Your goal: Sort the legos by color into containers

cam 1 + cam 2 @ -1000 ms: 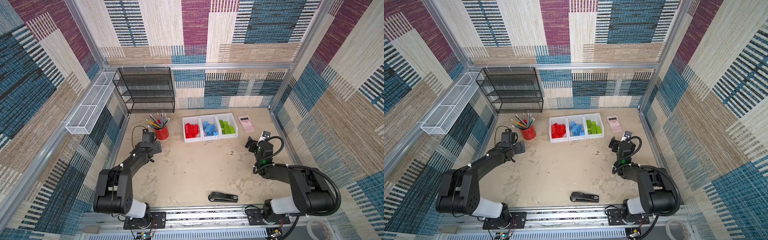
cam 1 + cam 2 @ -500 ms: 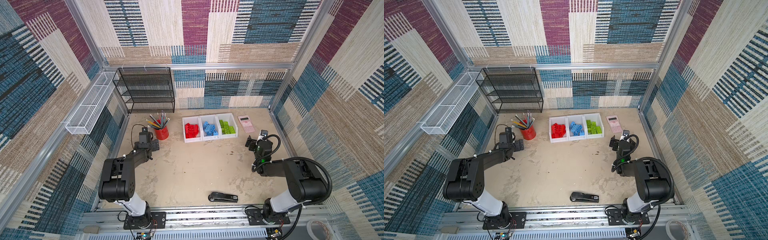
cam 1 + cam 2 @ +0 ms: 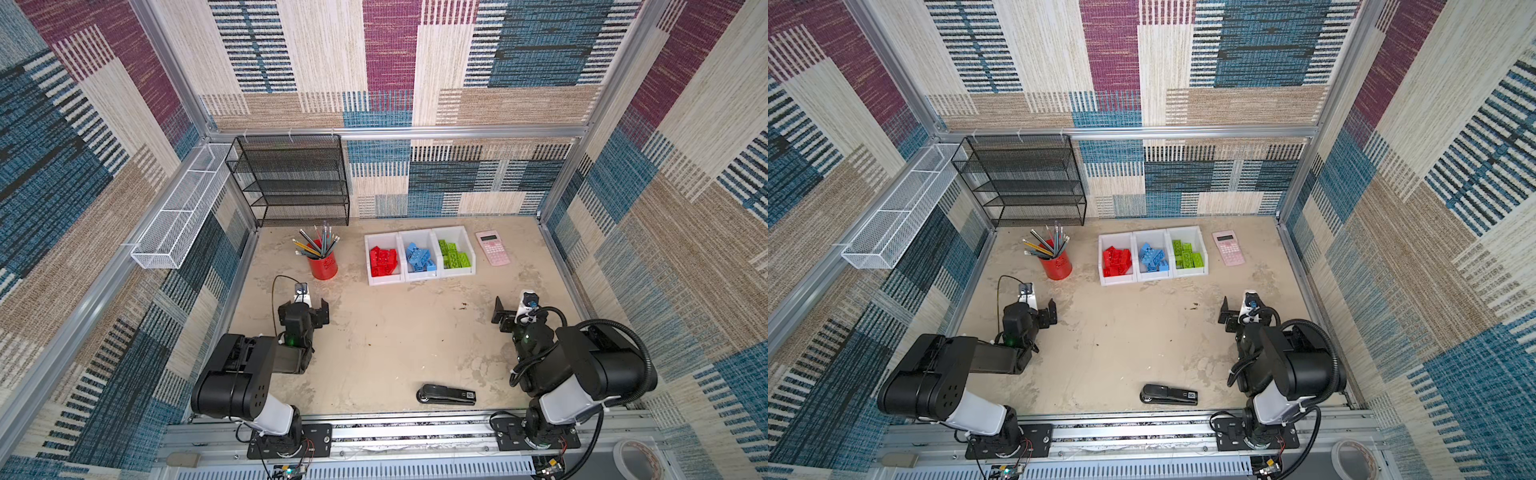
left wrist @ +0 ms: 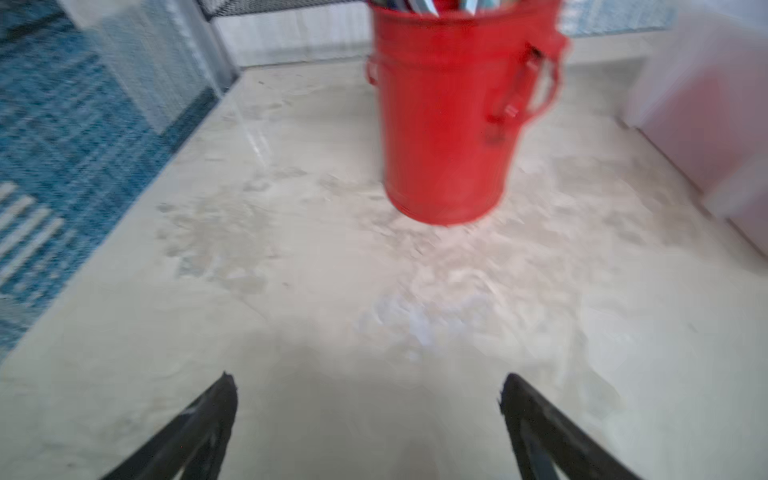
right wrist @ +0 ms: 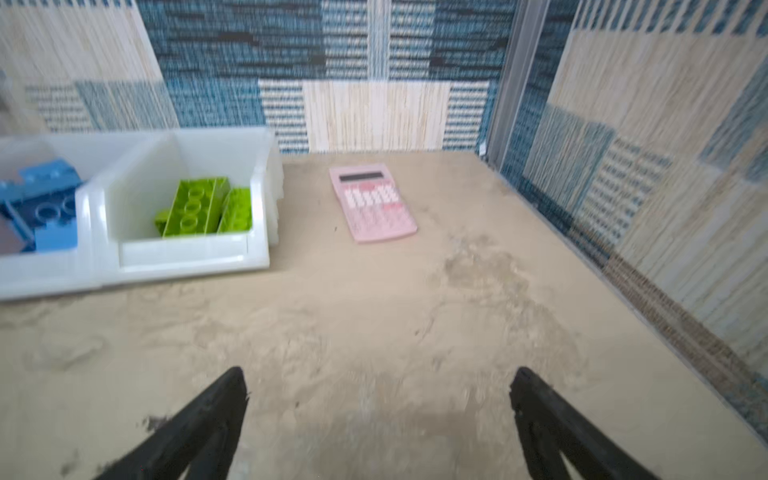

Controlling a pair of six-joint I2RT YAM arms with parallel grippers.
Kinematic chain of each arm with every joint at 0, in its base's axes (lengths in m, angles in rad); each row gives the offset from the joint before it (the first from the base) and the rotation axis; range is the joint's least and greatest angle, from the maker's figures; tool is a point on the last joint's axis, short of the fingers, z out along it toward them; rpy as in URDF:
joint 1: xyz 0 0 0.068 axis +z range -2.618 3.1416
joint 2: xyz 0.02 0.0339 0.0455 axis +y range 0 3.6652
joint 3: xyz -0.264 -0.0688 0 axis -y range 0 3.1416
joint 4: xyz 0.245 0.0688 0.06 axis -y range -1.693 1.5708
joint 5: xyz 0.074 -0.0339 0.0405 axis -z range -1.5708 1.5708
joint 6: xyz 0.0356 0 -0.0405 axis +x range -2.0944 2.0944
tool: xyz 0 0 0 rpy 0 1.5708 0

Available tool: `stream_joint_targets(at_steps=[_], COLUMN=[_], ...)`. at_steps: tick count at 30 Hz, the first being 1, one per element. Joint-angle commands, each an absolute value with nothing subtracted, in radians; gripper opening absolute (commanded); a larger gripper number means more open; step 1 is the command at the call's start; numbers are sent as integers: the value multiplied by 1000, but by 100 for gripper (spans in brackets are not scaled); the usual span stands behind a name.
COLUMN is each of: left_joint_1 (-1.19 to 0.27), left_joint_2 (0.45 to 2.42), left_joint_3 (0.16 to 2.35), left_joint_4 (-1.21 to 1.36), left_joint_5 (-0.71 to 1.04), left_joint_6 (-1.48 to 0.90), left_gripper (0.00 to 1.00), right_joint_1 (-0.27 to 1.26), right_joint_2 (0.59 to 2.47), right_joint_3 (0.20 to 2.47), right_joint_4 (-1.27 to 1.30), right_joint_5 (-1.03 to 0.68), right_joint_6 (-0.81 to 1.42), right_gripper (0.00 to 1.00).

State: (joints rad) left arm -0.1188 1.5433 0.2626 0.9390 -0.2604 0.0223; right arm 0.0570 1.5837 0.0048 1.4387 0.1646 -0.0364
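Legos [image 3: 422, 266] lie in the bins [image 3: 419, 281], a white row of three near the back wall in both top views.

On the far left, a white mesh tray [image 3: 174, 224] hangs on the side wall. A black wire shelf [image 3: 299, 183] stands in the back left corner, and a red cup [image 3: 323, 266] of pencils [image 3: 311, 245] stands in front of it. The left gripper [image 4: 368, 380] is over bare table [image 3: 395, 345], nearer the front than the cup and apart from it. Its jaws are spread wide, and only table shows between them. Its wrist view is blurred and faces the cup.

In the bins, red legos [image 3: 383, 261] fill the left one, blue legos [image 3: 417, 254] the middle and green legos [image 3: 455, 257] the right.

A black stapler [image 3: 446, 394] lies flat near the front edge, between the two arm bases and closer to the right one. A pink calculator [image 3: 492, 248] lies flat just right of the bins, not touching them. The right gripper [image 5: 379, 370] is over bare table in front of the calculator and well apart from it. Its jaws are also spread wide, with only table between them. A tape roll [image 3: 636, 457] sits at the far right, off the table and in front of the rail.
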Motion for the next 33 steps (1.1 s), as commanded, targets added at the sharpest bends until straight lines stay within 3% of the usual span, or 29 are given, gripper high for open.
stream_joint_targets(at_steps=[1, 3, 6, 9, 33], left_joint_1=[-139, -134, -91, 8, 13], left_joint_2=[1537, 1546, 1537, 1539, 1536], left_joint_3=[240, 264, 361, 444, 435], left_joint_4=[1177, 1150, 952, 784, 800], left_joint_5=[-323, -324, -278, -82, -64], left_joint_6=[100, 94, 56, 0, -1], left_gripper=[99, 99, 99, 99, 99], right_joint_1=[59, 60, 60, 47, 46], right_joint_2=[1571, 1603, 1560, 1553, 1556], right_joint_3=[-11, 3, 82, 171, 169], right_joint_4=[1764, 1790, 1586, 1406, 1418], right_joint_5=[104, 110, 161, 179, 185], right_joint_6=[-71, -72, -50, -19, -23], right_gripper=[100, 100, 100, 100, 100])
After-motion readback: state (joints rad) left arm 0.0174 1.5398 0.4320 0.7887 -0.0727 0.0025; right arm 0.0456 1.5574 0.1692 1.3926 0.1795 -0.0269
